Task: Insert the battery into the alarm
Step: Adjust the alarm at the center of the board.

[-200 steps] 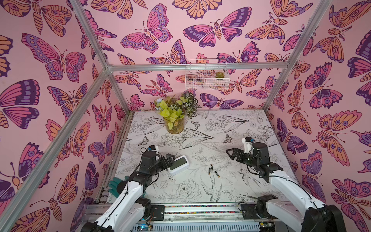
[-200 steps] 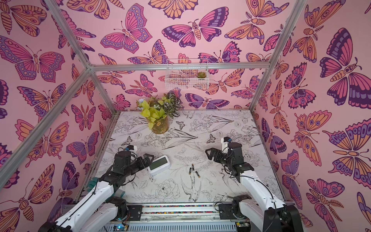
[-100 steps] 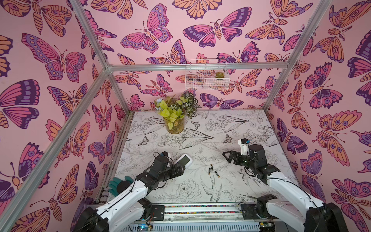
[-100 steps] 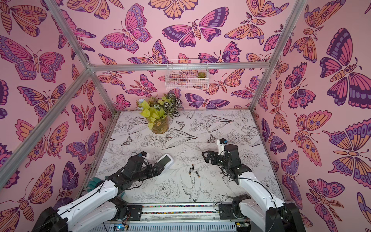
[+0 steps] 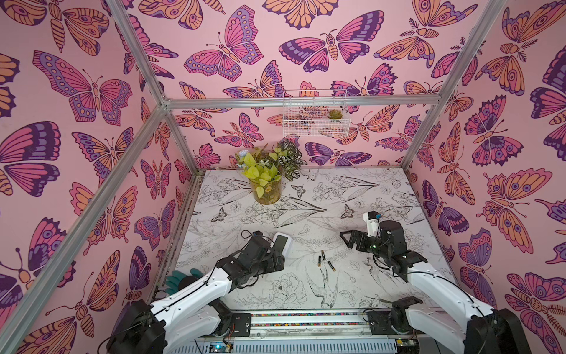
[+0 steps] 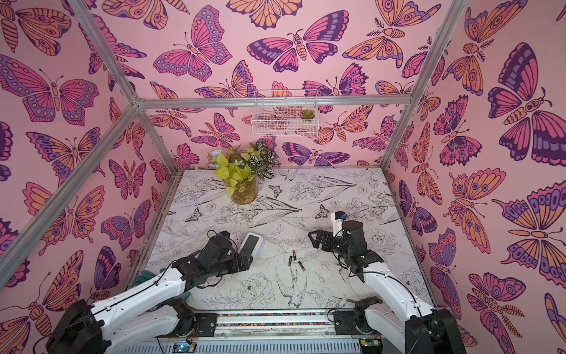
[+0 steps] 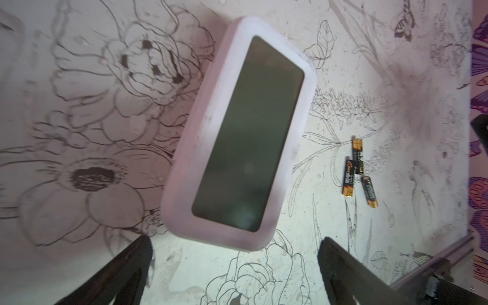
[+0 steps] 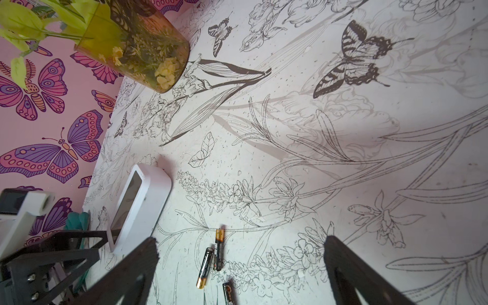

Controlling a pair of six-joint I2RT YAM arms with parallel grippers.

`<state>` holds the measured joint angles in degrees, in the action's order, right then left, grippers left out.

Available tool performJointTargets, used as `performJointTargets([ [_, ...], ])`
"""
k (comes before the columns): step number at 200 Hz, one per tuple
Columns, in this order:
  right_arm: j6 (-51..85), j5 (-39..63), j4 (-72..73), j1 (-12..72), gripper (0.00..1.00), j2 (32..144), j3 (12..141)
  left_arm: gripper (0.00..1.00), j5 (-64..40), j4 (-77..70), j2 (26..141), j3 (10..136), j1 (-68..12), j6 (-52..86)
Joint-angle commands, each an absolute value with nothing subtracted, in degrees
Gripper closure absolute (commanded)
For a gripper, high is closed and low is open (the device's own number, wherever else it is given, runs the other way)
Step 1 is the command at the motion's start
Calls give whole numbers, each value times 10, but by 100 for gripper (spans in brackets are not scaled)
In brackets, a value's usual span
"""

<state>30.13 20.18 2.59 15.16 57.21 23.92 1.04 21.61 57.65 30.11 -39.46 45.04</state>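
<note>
Since a second ago my left arm has sunk low and drawn back toward the front edge. The alarm (image 5: pixel 282 245), flat then, is now tipped up on a long edge.

In both top views, the alarm sits in the left half of the worktop (image 5: pixel 306 214), nearer the front edge than the back. My left gripper (image 5: pixel 277 256) is just beside it, spread wide. Three batteries (image 5: pixel 318 262) lie loose near the middle, close together, well apart from both grippers. My right gripper (image 5: pixel 347 240) hangs over the right half, also spread wide and holding nothing. A plant pot (image 5: pixel 266 191) stands toward the back left corner.

In the left wrist view, the alarm's (image 7: pixel 245 137) dark screen faces me. My two fingers (image 7: pixel 126 269) are far apart with the alarm just beyond their tips. I cannot tell if either touches it. The batteries (image 7: pixel 348 179) lie past the alarm.

In the right wrist view, my fingers (image 8: pixel 132 272) stand wide over bare worktop with the batteries (image 8: pixel 204 266) between them and lower down. The alarm (image 8: pixel 142 203) is propped on its edge, and my left gripper (image 8: pixel 66 245) is at its near end.
</note>
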Motion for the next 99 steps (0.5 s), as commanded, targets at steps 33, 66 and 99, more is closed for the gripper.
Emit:
performJointTargets([
  [33, 291, 194, 25, 155, 1, 568, 235, 0, 116, 364, 679, 420, -406, 363],
  [66, 293, 197, 29, 156, 1, 568, 232, 0, 127, 354, 784, 484, -432, 328],
  [99, 293, 201, 32, 159, 1, 573, 232, 0, 111, 325, 839, 513, -434, 307],
])
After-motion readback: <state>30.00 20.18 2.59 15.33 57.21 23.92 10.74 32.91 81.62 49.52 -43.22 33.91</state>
